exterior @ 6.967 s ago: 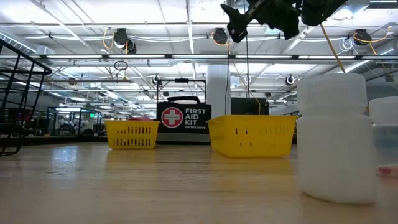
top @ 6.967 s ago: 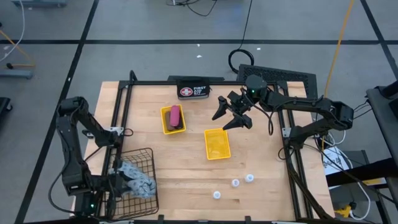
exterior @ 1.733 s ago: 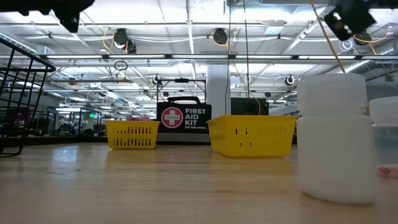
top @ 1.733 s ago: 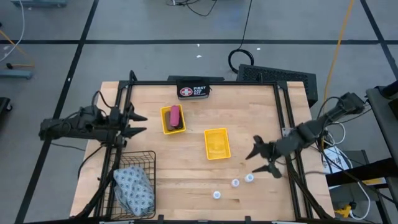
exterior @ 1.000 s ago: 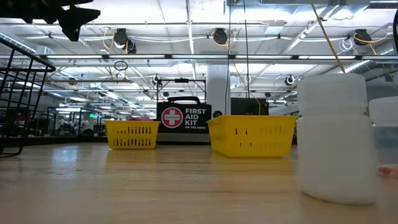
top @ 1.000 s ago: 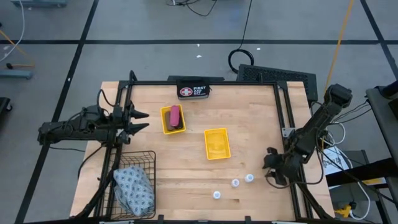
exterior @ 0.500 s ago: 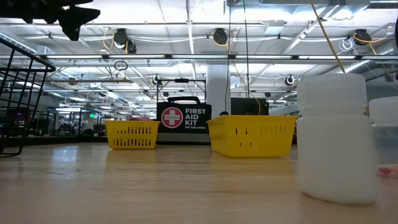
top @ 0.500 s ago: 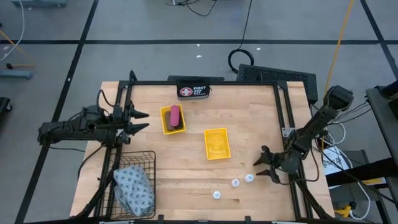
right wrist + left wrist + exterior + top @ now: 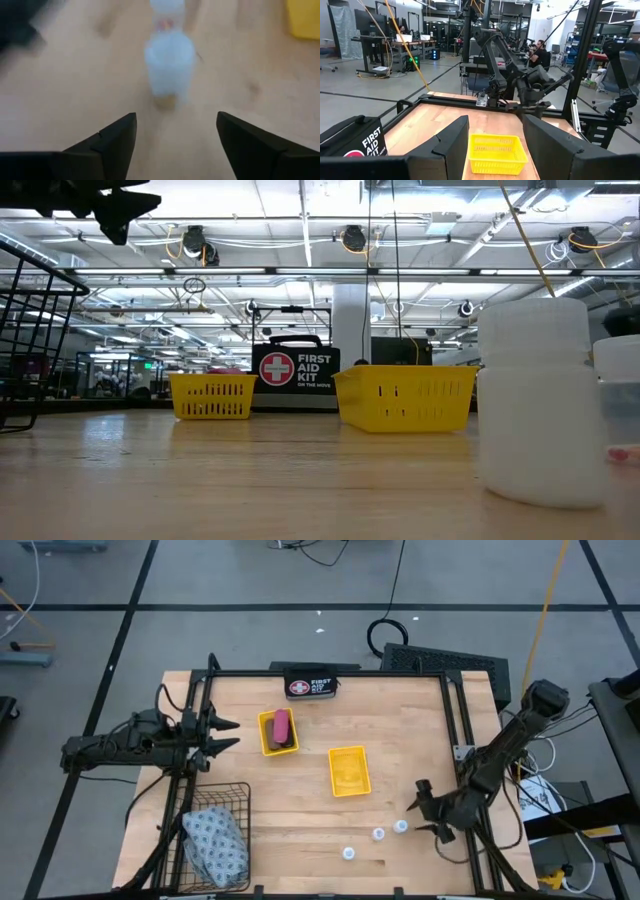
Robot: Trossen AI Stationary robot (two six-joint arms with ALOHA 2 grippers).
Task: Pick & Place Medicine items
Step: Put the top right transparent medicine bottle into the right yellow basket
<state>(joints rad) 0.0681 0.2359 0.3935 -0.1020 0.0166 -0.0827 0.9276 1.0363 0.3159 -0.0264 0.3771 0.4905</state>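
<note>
Three small white round containers stand near the table's near right: one [image 9: 401,826] closest to my right gripper [image 9: 422,810], two more [image 9: 379,834] [image 9: 348,853] beyond it. My right gripper is open and low, pointing at the nearest container [image 9: 170,62] from its right, touching nothing [image 9: 175,135]. The pink bar [image 9: 282,724] and the brown oblong [image 9: 288,740] lie in a yellow tray [image 9: 266,734]. The grey-blue pouch [image 9: 215,845] lies in a wire basket. My left gripper [image 9: 236,734] hovers open over the table's left edge. No black block shows.
An empty yellow tray [image 9: 348,771] sits mid-table. The black First Aid case [image 9: 310,687] stands at the far edge. The wire basket [image 9: 238,802] fills the near left corner. A dark frame runs along the table's edges [image 9: 455,720]. People and benches show in the room beyond.
My right gripper has turned to point toward the table's left, at the white containers, and moved much lower and much closer to them; its fingers now show spread apart. The left arm has risen from the wire basket and moved over the table's left edge; the items have stayed roughly in place.
</note>
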